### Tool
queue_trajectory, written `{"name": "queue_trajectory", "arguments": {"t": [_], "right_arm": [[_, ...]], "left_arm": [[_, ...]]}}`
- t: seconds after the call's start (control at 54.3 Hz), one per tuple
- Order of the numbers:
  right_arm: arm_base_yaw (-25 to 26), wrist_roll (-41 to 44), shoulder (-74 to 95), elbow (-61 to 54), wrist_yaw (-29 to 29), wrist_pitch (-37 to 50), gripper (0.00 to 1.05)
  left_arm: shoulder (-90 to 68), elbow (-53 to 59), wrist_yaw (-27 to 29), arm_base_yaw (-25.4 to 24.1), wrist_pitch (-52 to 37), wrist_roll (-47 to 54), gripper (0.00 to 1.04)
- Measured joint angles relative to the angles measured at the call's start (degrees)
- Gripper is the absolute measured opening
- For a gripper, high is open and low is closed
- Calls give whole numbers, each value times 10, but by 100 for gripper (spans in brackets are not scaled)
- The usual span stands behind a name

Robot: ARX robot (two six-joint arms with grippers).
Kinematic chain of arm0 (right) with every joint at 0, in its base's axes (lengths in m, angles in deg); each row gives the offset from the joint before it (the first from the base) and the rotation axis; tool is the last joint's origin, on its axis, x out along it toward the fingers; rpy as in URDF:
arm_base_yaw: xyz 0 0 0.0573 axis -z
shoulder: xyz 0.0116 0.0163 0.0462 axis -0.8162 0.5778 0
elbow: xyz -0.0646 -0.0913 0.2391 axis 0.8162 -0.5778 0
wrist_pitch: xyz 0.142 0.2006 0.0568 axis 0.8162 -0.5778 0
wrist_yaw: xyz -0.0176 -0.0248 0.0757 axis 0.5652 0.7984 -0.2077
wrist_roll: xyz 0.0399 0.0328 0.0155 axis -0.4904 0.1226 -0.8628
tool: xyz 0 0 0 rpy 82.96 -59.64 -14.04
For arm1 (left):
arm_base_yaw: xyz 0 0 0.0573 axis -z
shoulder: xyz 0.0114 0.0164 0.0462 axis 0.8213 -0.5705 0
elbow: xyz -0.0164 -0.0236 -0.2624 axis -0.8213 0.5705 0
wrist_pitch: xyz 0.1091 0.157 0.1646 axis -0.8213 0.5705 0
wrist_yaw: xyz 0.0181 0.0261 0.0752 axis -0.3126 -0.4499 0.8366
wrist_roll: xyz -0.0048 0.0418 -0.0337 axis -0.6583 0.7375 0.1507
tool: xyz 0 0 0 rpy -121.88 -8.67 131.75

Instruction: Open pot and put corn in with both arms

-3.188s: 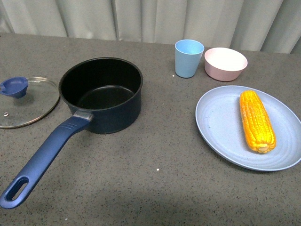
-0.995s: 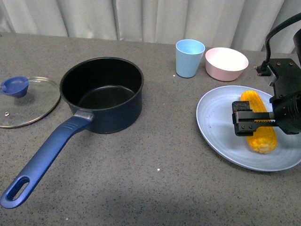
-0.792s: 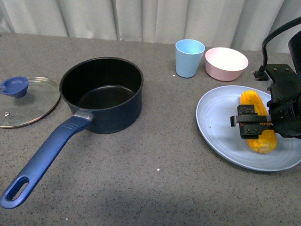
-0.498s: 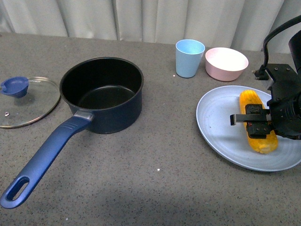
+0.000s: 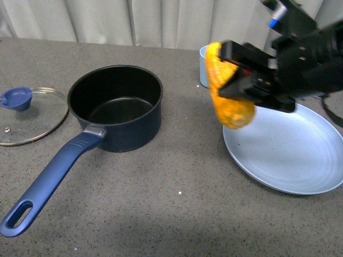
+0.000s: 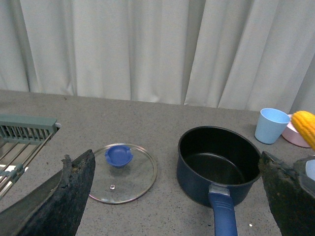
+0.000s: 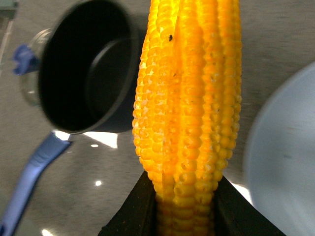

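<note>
Right of pot [image 5: 115, 107], above bench [image 5: 177, 214]: corn [image 5: 229, 101], airborne, tilted, between pot and blue plate [image 5: 289, 155], touching neither. Right pincer [image 5: 238, 72] clamped on corn. Left of pot: glass lid [image 5: 29, 115], flat on bench, blue knob up. Pot uncovered, black inside showing, handle toward camera. Left pincer [image 6: 173, 162]: fingers wide apart, gripping nothing, facing pot.

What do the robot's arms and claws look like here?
The right arm is black and boxy, with a small blue spot on it and a black cable beside it. The right claw is black too. The left claw has dark fingers with a rough, worn surface.
</note>
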Motion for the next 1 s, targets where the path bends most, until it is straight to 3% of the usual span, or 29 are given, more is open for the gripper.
{"name": "queue_trajectory", "arguments": {"t": [0.111, 0.35, 0.59, 0.995], "right_arm": [[-65, -30, 33, 58, -5, -3, 20], [-136, -66, 126, 171, -4, -24, 19], [-158, -75, 191, 246, 14, -41, 19], [-150, -83, 232, 304, 51, -42, 19]], "left_arm": [[0, 0, 0, 0, 0, 0, 98], [0, 0, 0, 0, 0, 0, 98], [0, 0, 0, 0, 0, 0, 98], [0, 0, 0, 0, 0, 0, 98]]}}
